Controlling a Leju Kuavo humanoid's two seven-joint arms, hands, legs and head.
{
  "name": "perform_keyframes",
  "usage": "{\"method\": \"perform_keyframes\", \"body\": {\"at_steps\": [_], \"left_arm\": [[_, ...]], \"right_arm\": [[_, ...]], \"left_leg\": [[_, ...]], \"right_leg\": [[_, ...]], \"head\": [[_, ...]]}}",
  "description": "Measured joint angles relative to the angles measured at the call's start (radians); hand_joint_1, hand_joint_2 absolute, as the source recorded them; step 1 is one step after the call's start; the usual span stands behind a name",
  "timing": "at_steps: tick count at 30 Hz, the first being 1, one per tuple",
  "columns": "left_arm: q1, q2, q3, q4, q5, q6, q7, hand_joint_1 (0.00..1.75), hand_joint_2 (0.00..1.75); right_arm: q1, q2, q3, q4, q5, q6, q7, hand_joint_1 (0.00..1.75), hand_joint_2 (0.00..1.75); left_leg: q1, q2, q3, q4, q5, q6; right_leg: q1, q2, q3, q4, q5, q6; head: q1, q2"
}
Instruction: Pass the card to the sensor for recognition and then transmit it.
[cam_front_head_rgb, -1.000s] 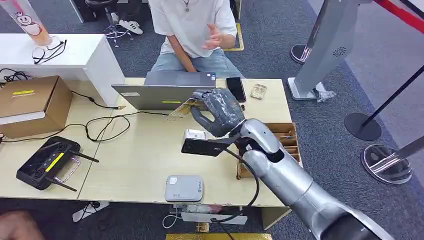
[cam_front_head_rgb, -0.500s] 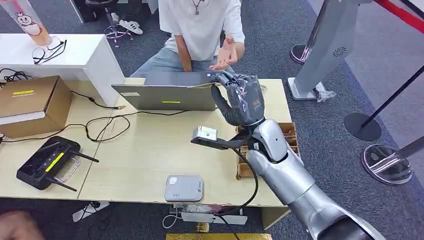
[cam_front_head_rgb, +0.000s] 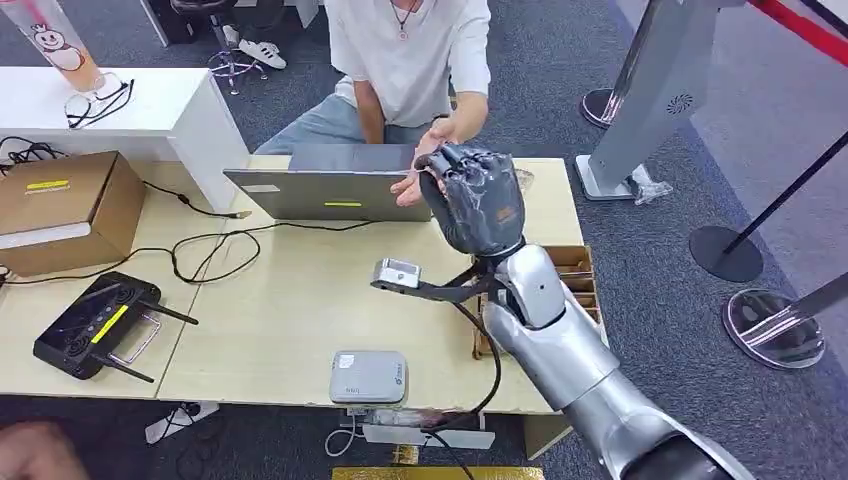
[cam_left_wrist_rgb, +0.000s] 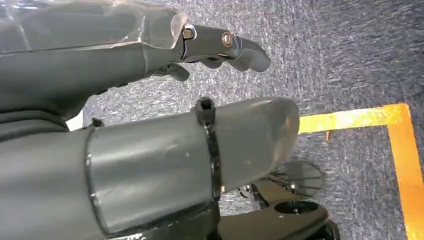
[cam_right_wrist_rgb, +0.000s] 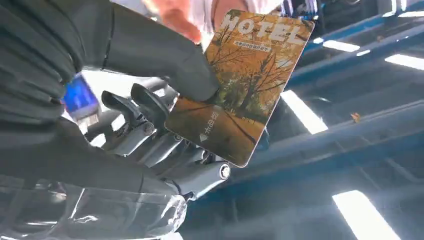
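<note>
A pale wooden desk spans the left and centre of the head view, with a person in a white T-shirt seated behind it at top centre. An open grey laptop stands at the desk's far edge, a cardboard box lies at far left, and a black controller sits in the lower left. A small grey card sensor rests near the desk's front edge at lower centre. The robot's right hand, raised at centre frame beside the laptop, meets the person's hand. In the right wrist view the thumb presses on the face of an orange hotel key card and the silver fingers back it from behind, so the card is pinched and juts out beyond the fingertips. The left hand hangs over grey carpet, fingers slightly curled and apart, holding nothing.
</note>
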Motion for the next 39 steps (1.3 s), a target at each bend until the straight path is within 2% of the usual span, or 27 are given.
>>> {"method": "perform_keyframes", "body": {"at_steps": [3, 10, 13, 22, 30, 31, 32, 33, 39], "left_arm": [[-0.001, 0.003, 0.000, 0.000, -0.002, -0.001, 0.005, 0.00, 0.00], [0.000, 0.007, 0.000, 0.000, -0.003, -0.001, 0.010, 0.00, 0.00], [-0.002, 0.010, 0.000, 0.000, -0.003, -0.002, 0.011, 0.00, 0.00], [-0.005, 0.011, 0.000, 0.000, 0.008, -0.002, 0.013, 0.00, 0.00], [-0.004, 0.011, 0.000, 0.000, 0.016, -0.001, 0.010, 0.00, 0.00], [-0.004, 0.011, 0.000, 0.000, 0.018, -0.001, 0.010, 0.00, 0.00], [-0.004, 0.011, 0.000, 0.000, 0.018, -0.001, 0.010, 0.00, 0.00], [-0.003, 0.011, 0.000, 0.000, 0.018, 0.000, 0.009, 0.00, 0.00], [0.004, 0.011, 0.000, 0.000, 0.018, 0.001, 0.003, 0.00, 0.00]], "right_arm": [[0.003, 0.024, -0.045, 0.014, 0.108, 0.000, 0.010, 1.75, 1.75], [0.021, 0.071, -0.150, 0.024, 0.267, 0.000, -0.002, 1.75, 1.75], [0.024, 0.084, -0.175, 0.024, 0.342, -0.001, 0.021, 1.75, 1.75], [0.014, 0.090, -0.167, 0.068, 0.349, -0.001, 0.125, 1.75, 1.75], [-0.006, 0.090, -0.141, 0.117, 0.349, -0.001, 0.136, 1.75, 1.75], [-0.008, 0.090, -0.140, 0.122, 0.349, -0.001, 0.135, 1.22, 1.75], [-0.009, 0.090, -0.139, 0.125, 0.349, -0.001, 0.135, 0.17, 1.75], [-0.011, 0.090, -0.137, 0.129, 0.349, -0.001, 0.135, 0.00, 1.75], [-0.014, 0.091, -0.129, 0.143, 0.349, -0.001, 0.129, 0.00, 1.75]], "left_leg": [[0.000, 0.000, 0.000, 0.000, 0.000, 0.000], [0.000, 0.000, 0.000, 0.000, 0.000, 0.000], [0.000, 0.000, 0.000, 0.000, 0.000, 0.000], [0.000, 0.000, 0.000, 0.000, 0.000, 0.000], [0.000, 0.000, -0.001, 0.000, 0.000, 0.000], [0.000, 0.000, -0.001, 0.000, 0.000, 0.000], [0.000, 0.000, -0.001, 0.000, 0.000, 0.000], [0.000, 0.000, -0.001, 0.000, 0.000, 0.000], [0.000, 0.000, -0.001, 0.000, 0.000, 0.000]], "right_leg": [[0.000, 0.000, 0.000, 0.000, 0.000, 0.000], [0.000, 0.000, 0.000, 0.000, 0.000, 0.000], [0.000, 0.000, 0.000, 0.000, 0.000, 0.000], [0.000, 0.000, 0.000, 0.000, 0.000, 0.000], [0.000, 0.000, 0.000, 0.000, 0.000, 0.000], [0.000, 0.000, 0.000, 0.000, 0.000, 0.000], [0.000, 0.000, 0.000, 0.000, 0.000, 0.000], [0.000, 0.000, 0.000, 0.000, 0.000, 0.000], [0.000, 0.000, 0.000, 0.000, 0.000, 0.000]], "head": [[0.000, 0.000], [0.000, 0.000], [0.000, 0.000], [0.000, 0.000], [0.000, 0.000], [0.000, 0.000], [0.000, 0.000], [0.000, 0.000], [0.000, 0.000]]}}
